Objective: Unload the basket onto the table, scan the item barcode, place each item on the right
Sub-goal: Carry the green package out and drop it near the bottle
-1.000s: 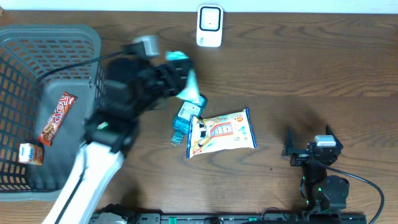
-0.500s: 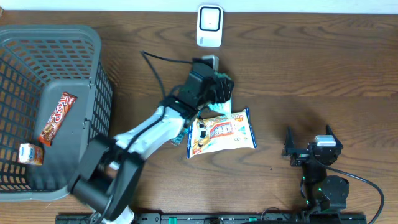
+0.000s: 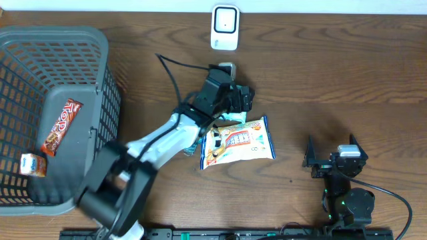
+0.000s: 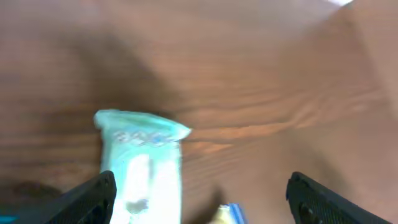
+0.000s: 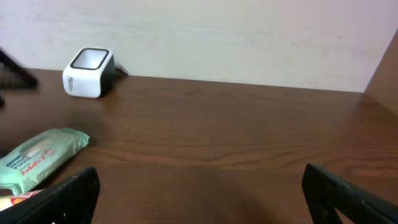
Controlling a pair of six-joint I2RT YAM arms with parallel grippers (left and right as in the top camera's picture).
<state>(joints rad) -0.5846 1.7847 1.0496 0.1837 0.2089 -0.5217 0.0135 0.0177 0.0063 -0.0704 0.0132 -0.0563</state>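
A gray basket (image 3: 105, 73) sits on the far left of the brown table (image 3: 333, 73). A red candy bar (image 3: 61, 125) and a small box (image 3: 32, 164) lie inside it. In the middle, the left gripper (image 4: 200, 198) hangs low over the table with its fingers (image 4: 93, 198) spread wide, holding nothing. The green wipes pack (image 4: 142, 165) lies flat between them, close to one finger. Just near of it is a yellow snack bag (image 3: 239, 141). The white scanner (image 3: 225, 28) stands at the far edge. On the right, the right gripper (image 5: 202, 196) is wide and holds nothing.
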